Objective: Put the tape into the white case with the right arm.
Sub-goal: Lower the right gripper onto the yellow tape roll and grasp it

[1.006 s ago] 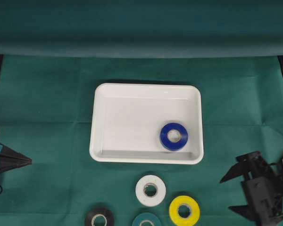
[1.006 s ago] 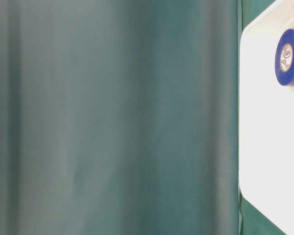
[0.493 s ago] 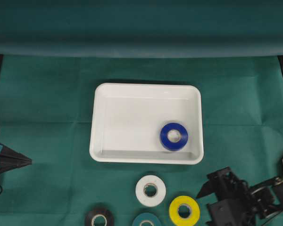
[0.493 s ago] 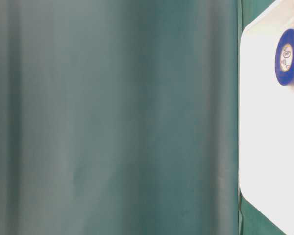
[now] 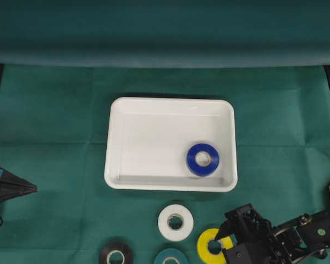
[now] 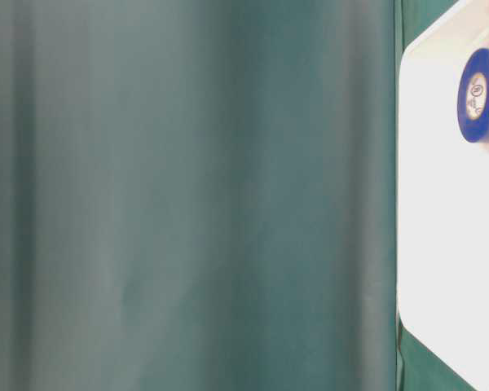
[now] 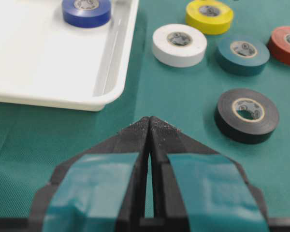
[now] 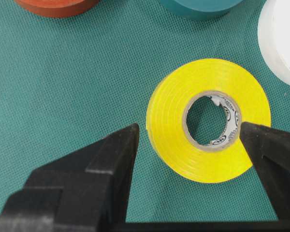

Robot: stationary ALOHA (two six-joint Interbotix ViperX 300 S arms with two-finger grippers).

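no wording can be read anywhere. the paper core of the yellow tape roll (image 8: 209, 120) carries small dark print, too blurred to make out, and the core of the blue tape roll (image 6: 475, 95) in the white case (image 6: 440, 244) shows an equally unreadable mark.

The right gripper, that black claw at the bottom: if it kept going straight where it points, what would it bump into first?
Most likely the yellow tape roll. The right gripper is open, one finger beside the roll's outer edge, the other over its ring. How far above it hangs is unclear.
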